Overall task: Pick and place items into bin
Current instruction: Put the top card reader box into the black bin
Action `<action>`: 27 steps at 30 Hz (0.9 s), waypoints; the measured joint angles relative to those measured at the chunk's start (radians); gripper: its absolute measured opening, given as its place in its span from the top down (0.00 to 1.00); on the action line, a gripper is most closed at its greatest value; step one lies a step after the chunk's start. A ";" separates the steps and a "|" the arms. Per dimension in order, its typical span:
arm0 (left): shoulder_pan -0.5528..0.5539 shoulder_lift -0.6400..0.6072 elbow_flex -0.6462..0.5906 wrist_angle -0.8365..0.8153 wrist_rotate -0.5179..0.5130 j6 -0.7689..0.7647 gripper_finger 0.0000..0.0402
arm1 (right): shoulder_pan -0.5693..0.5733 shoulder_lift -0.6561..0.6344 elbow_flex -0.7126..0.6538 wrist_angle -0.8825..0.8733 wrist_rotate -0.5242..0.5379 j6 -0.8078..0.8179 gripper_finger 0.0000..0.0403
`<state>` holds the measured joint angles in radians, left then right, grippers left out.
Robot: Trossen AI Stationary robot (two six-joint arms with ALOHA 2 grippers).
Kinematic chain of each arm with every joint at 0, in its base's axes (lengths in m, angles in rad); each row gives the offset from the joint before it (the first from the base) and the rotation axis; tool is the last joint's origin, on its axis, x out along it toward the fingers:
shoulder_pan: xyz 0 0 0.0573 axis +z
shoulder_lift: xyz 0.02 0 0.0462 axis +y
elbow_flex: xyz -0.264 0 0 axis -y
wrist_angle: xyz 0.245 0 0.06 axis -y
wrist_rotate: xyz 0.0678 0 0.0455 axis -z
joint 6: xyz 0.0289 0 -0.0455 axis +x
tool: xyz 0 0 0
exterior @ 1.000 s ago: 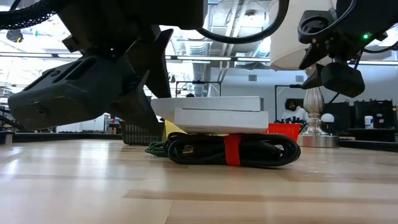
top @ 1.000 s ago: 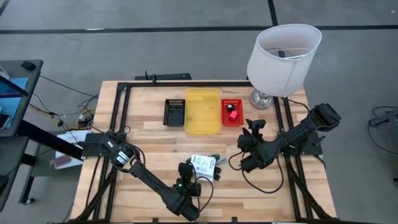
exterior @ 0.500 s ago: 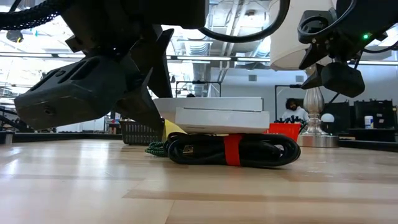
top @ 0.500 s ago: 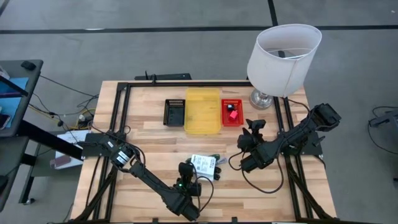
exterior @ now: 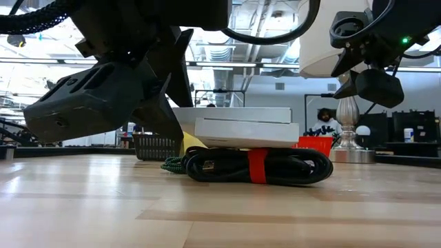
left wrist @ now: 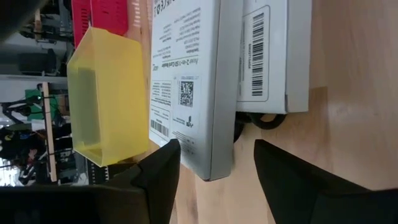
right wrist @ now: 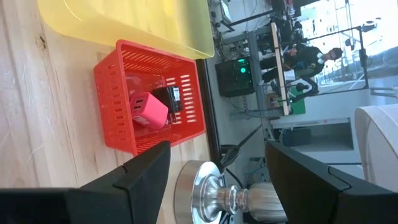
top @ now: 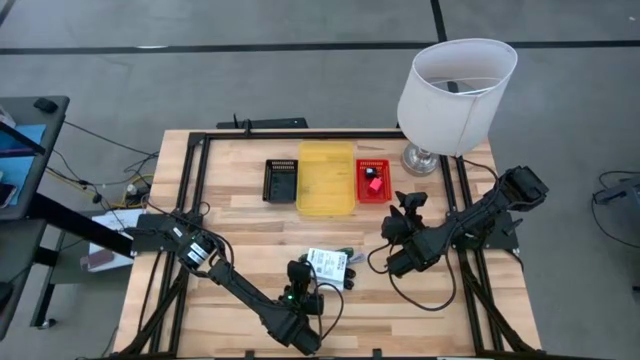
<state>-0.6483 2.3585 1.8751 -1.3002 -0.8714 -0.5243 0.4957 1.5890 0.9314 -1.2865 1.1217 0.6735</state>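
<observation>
Two white labelled flat packs (top: 326,263) (left wrist: 199,81) lie stacked, the lower one resting on a black coiled cable bound with a red strap (exterior: 256,165). A green-and-black braided cord (exterior: 172,165) lies beside the cable. My left gripper (top: 300,274) (left wrist: 214,180) is open at the packs' near end; its fingers stand on either side of the upper pack's corner (left wrist: 214,168), and I cannot tell whether they touch it. My right gripper (top: 405,207) (right wrist: 217,186) hangs open above the table, facing a red basket (right wrist: 118,87) that holds a pink cube (right wrist: 148,111) and a small black piece (right wrist: 169,98).
A yellow bin (top: 325,148), a black basket (top: 281,180) and the red basket (top: 372,163) stand in a row at the table's far side. A white-shaded lamp (top: 455,80) stands at the far right corner. Bare wood lies left of the packs. A person shows in the room behind (exterior: 321,121).
My left gripper has closed a little where it was, still part open. The packs and the right arm have stayed where they were.
</observation>
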 joint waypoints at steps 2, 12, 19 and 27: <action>0.000 0.000 0.000 0.000 0.000 0.000 0.51 | 0.000 0.000 0.000 0.000 0.000 0.000 0.36; 0.005 0.000 0.000 -0.014 -0.006 0.001 0.51 | 0.000 0.000 0.000 0.000 0.000 0.000 0.36; 0.018 0.000 0.000 -0.019 -0.006 0.014 0.51 | 0.000 0.000 0.000 0.000 0.000 0.000 0.36; 0.029 0.001 -0.021 -0.019 0.004 0.015 0.51 | 0.000 0.000 0.000 0.000 0.000 0.000 0.36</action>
<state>-0.6193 2.3593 1.8542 -1.3189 -0.8670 -0.5091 0.4953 1.5890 0.9314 -1.2869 1.1221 0.6735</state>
